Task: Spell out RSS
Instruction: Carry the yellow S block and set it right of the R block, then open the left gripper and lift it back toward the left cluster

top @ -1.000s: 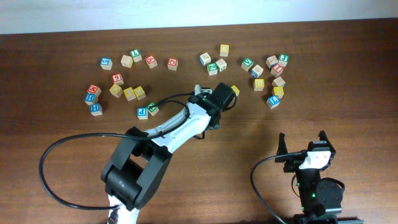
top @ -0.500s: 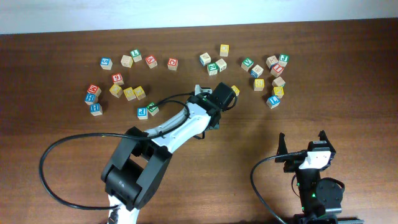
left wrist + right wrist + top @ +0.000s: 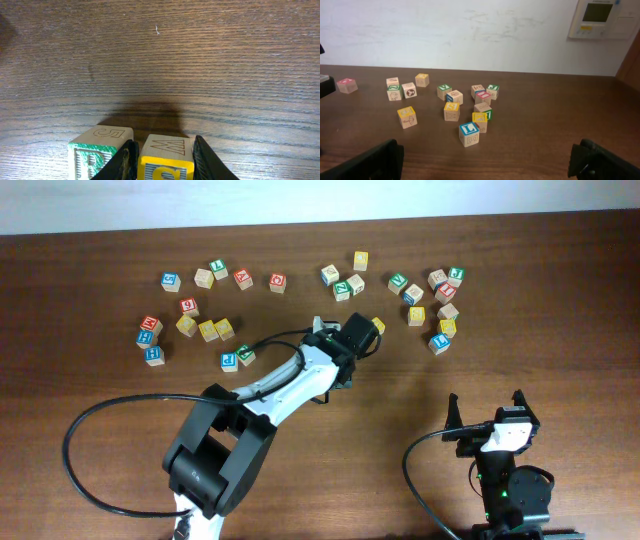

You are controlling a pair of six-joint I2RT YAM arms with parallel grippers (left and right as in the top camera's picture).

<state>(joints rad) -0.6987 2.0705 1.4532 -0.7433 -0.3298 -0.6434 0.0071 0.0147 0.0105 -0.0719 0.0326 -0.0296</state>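
Grip first: your left gripper (image 3: 164, 145) is clamped on one yellow-faced cube (image 3: 165, 161), with one dark finger pressed against each side. That cube sits on the table (image 3: 200, 60), and its wooden top face is engraved with a W. The letter on its yellow face is cut off at the frame edge, so you cannot read it.

One green-faced cube (image 3: 97, 150) stands just beside it, on the outer side of the left-hand finger. A white letter is only partly visible on it. You cannot tell whether that finger touches it. From overhead the arm covers this green cube, and another, loose yellow one peeks out near the table's middle.

Your right gripper (image 3: 486, 408) hangs with its two fingers spread wide and nothing between them, well apart from every cube, at the near right edge.

As best you can count from above, the loose cubes (image 3: 277, 281) number fourteen at the left, five in the middle and nine at the right. Seven of them are yellow-topped cubes (image 3: 207, 330): three in a row at the left, two in the middle, two at the right. Their letters are too small to read.
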